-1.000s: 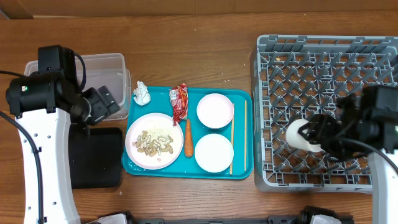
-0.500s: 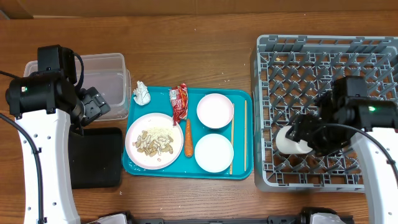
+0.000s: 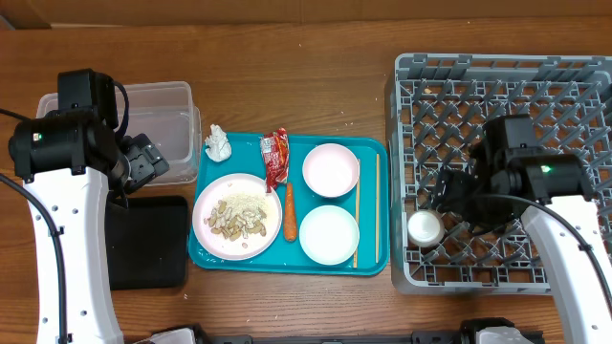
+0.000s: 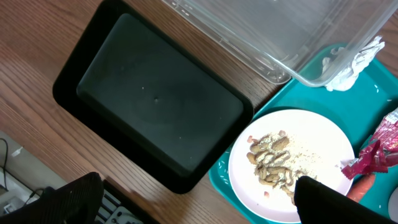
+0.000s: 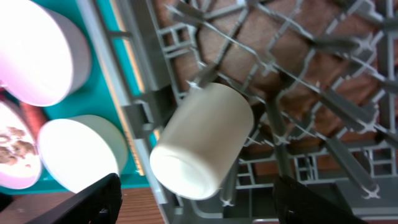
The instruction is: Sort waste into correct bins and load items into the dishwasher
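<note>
The small white cup [image 3: 425, 227] lies in the front-left corner of the grey dish rack [image 3: 497, 86]. My right gripper [image 3: 457, 196] is just beside it, open, with its fingers wide on both sides of the cup [image 5: 202, 140]. My left gripper [image 3: 143, 162] is open and empty between the clear tub [image 3: 172, 115] and the black tray [image 3: 143, 244]. The plate [image 3: 234, 217] holds rice and scraps. The carrot [image 3: 289, 212], red wrapper [image 3: 275, 158], two bowls [image 3: 331, 169] [image 3: 328, 234] and chopsticks [image 3: 357, 225] lie on the teal tray; the tissue [image 3: 219, 143] is at its corner.
The teal tray [image 3: 373, 263] sits between the bins and the rack. The left wrist view shows the black tray [image 4: 155, 106], tub corner [image 4: 280, 31] and plate [image 4: 292, 162]. The rack's left wall [image 5: 134, 118] stands between cup and bowls.
My right gripper carried the cup left and toward the front of the rack, then opened; the cup now rests in the rack. The left gripper shifted slightly left.
</note>
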